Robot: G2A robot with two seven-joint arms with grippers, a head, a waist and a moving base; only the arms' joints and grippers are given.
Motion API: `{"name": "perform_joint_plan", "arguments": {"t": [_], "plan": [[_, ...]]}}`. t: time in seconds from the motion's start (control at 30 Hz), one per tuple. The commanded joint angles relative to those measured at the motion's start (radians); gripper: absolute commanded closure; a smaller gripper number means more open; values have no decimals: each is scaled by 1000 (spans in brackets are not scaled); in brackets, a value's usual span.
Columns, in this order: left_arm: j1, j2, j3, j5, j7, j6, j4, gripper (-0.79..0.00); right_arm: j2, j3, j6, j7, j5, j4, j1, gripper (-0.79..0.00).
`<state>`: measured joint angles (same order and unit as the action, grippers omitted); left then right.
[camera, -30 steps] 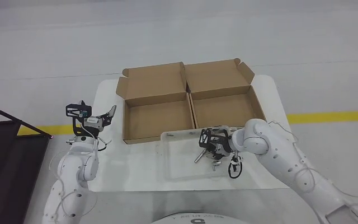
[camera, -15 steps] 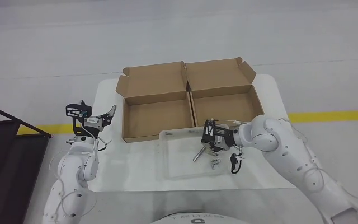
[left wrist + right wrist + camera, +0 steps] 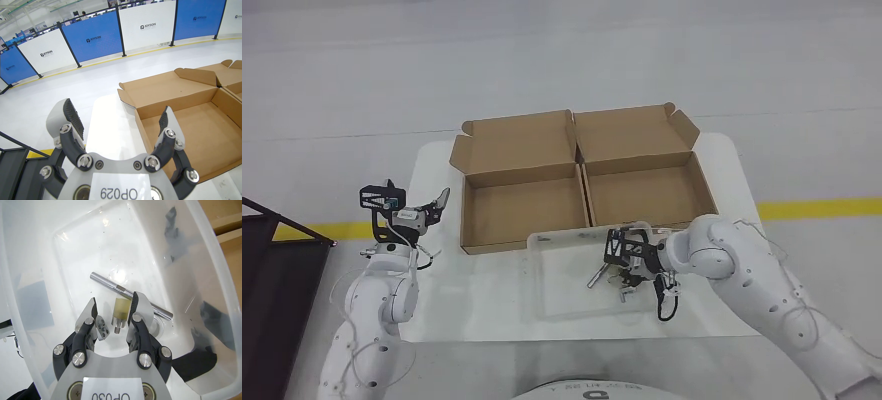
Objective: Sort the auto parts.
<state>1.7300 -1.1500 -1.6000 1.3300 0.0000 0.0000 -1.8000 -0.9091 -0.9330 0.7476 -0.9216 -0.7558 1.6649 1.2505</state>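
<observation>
Risk (judgement): right gripper [image 3: 113,303] closing on translucent amber rubber cylinder with threaded steel stud [image 3: 121,310] could catch polished steel rod [image 3: 107,283] lying across behind one finger, or roll cylinder aside.

Fingers partly apart, straddling cylinder, nothing clamped. One pad [image 3: 132,305] at its side, contact unclear.

Small drilled metal plate [image 3: 102,329] beside other finger.

All inside clear plastic bin [image 3: 562,285], lower centre of top view.

Left gripper [image 3: 118,111] spread wide, empty, at left of top view, near open brown cardboard box [image 3: 522,210].

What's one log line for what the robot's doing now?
right gripper: open over capped stud in plastic bin | left gripper: open beside cardboard box
</observation>
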Motion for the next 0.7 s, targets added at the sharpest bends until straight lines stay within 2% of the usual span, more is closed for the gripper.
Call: {"name": "perform_joint_plan", "arguments": {"t": [0.0,0.17,0.37,0.47,0.5,0.53,0.57,0.67], "plan": [[0,0,0,0,0,0,0,-785,0,6,-8,-3,-8,-2,-2,-336],[0,0,0,0,0,0,0,-785,-1,20,-26,-9,-24,-18,-8,-289],[0,0,0,0,0,0,0,-785,-7,47,-50,-13,-47,-28,-28,-320],[0,0,0,0,0,0,0,-785,-10,60,-60,-17,-64,-28,-37,-311],[0,0,0,0,0,0,0,-785,-12,66,-67,-18,-73,-28,-41,-283],[0,0,0,0,0,0,0,-785,-13,70,-73,-18,-79,-28,-44,-215],[0,0,0,0,0,0,0,-785,-13,72,-77,-18,-84,-28,-46,0],[0,0,0,0,0,0,0,-785,-16,81,-85,-9,-96,-28,-51,0]]}}
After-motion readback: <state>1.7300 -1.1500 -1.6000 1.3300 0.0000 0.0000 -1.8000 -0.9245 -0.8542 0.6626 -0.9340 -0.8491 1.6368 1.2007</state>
